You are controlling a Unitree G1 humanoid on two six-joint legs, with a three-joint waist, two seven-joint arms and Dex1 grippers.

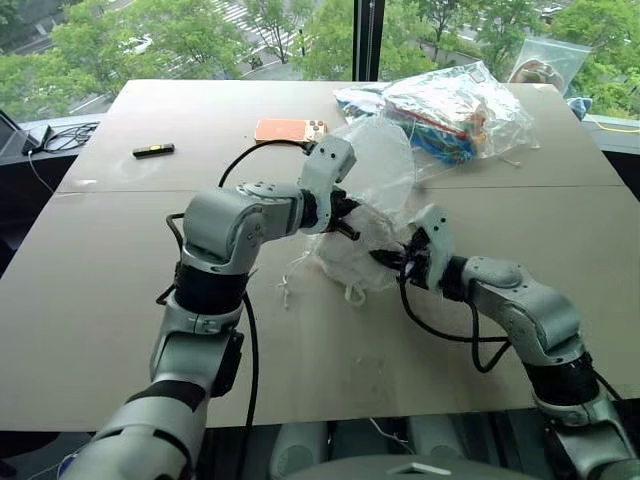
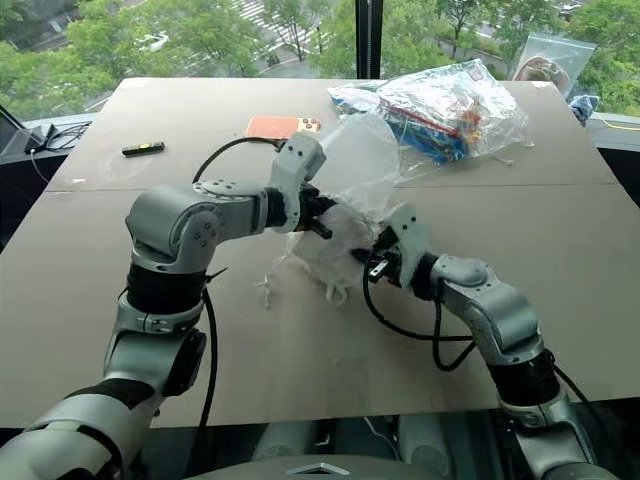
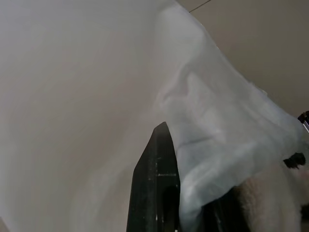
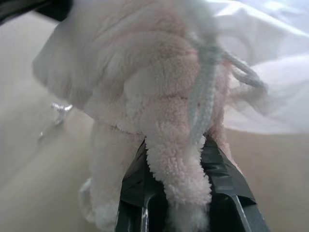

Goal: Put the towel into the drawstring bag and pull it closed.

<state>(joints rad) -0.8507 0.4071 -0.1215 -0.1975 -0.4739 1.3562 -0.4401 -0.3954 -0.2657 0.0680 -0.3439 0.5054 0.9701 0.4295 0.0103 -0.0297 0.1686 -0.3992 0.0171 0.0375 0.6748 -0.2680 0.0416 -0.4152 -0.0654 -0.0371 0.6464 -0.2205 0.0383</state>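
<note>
Translucent white drawstring bag (image 1: 375,190) held up above the tabletop (image 1: 120,300), left pincer (image 1: 352,228) angled down, pinching its fabric; right pincer (image 1: 392,260) reaching in, clamped on the cream towel (image 4: 159,111) at the bag's mouth

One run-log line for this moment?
left end effector: shut on drawstring bag | right end effector: shut on towel | towel at bag mouth
</note>
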